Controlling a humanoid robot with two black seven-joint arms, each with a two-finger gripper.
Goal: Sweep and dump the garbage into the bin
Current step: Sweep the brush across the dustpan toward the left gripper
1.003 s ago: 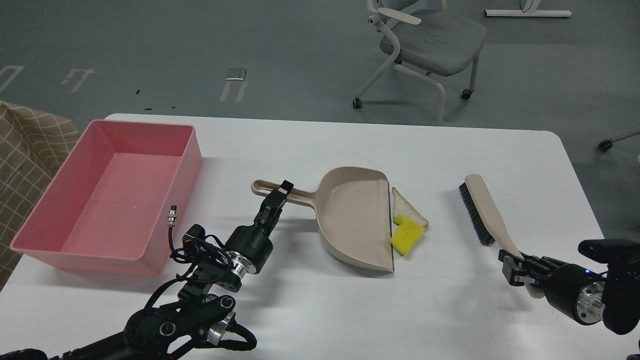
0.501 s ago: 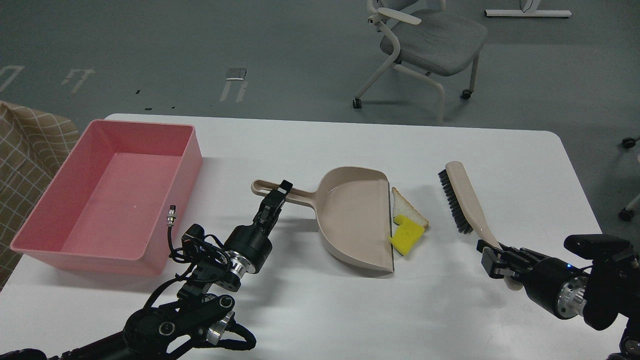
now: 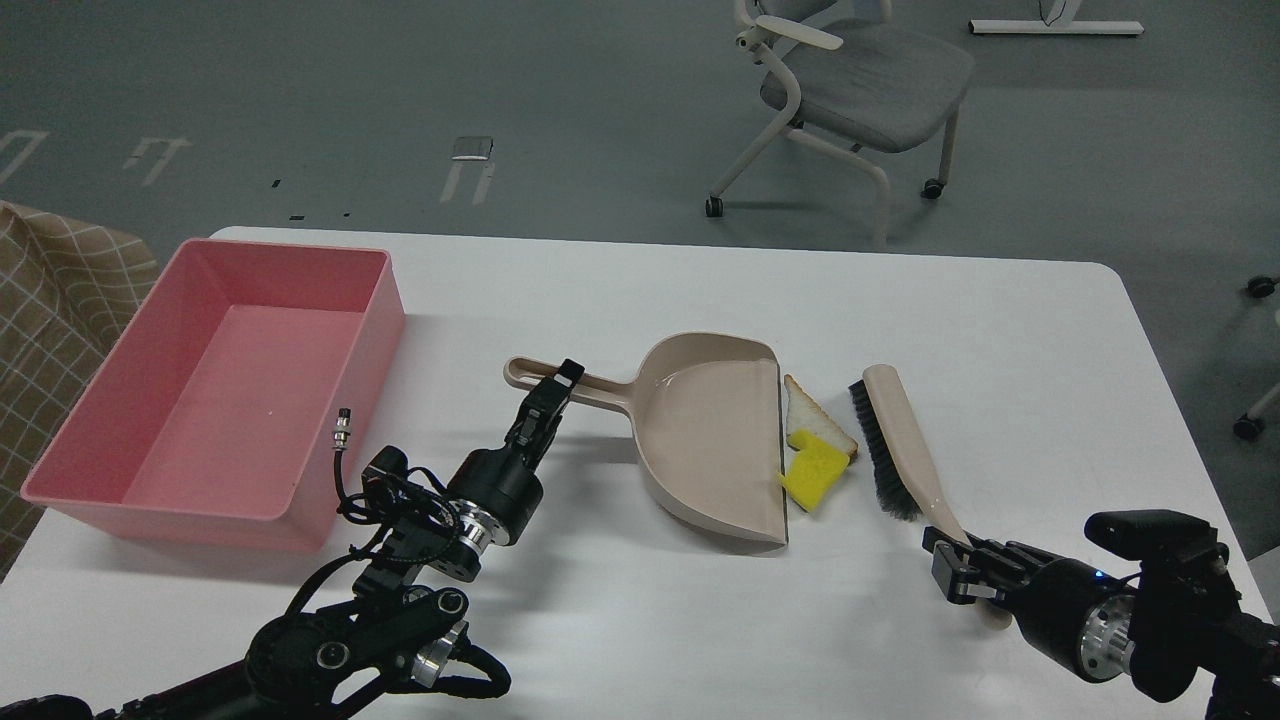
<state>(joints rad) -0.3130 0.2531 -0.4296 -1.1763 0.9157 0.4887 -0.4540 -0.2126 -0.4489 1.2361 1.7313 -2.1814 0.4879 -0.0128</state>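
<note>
White table (image 3: 650, 620) in a grey-floored room: sweeping setup.

Left gripper (image 3: 553, 392) pinches the dustpan (image 3: 705, 440) handle, bracing its lip against the bread slice (image 3: 812, 425) and yellow block (image 3: 815, 474); right gripper (image 3: 958, 568) clamps the brush (image 3: 893, 440) handle, bristles just beside both, facing the pan. Pink bin (image 3: 215, 390) waits empty, far left.

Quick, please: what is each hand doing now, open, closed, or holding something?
Left hand: closed on dustpan handle.
Right hand: closed on brush handle.
</note>
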